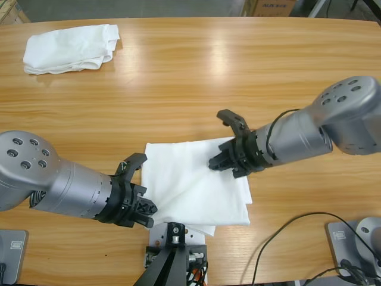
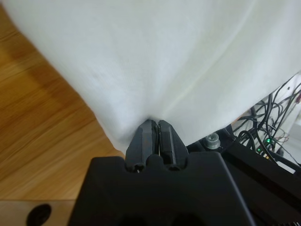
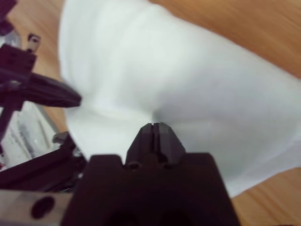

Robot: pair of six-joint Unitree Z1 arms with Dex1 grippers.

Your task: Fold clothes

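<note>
Cardboard box [image 1: 269, 7], beyond the bench's far edge: dark printed lettering on its side, cut by the top of my high view; it seems to begin "AUX", the rest I cannot read.
White T-shirt [image 1: 196, 182] under my grippers: no lettering that I can see.
Folded white bundle [image 1: 71, 49]: no print that I can see.

We held our left claw [image 2: 155, 128] and right claw [image 3: 156, 128] pinched tight, left arm reaching in low, right arm angling across from the other side.
</note>
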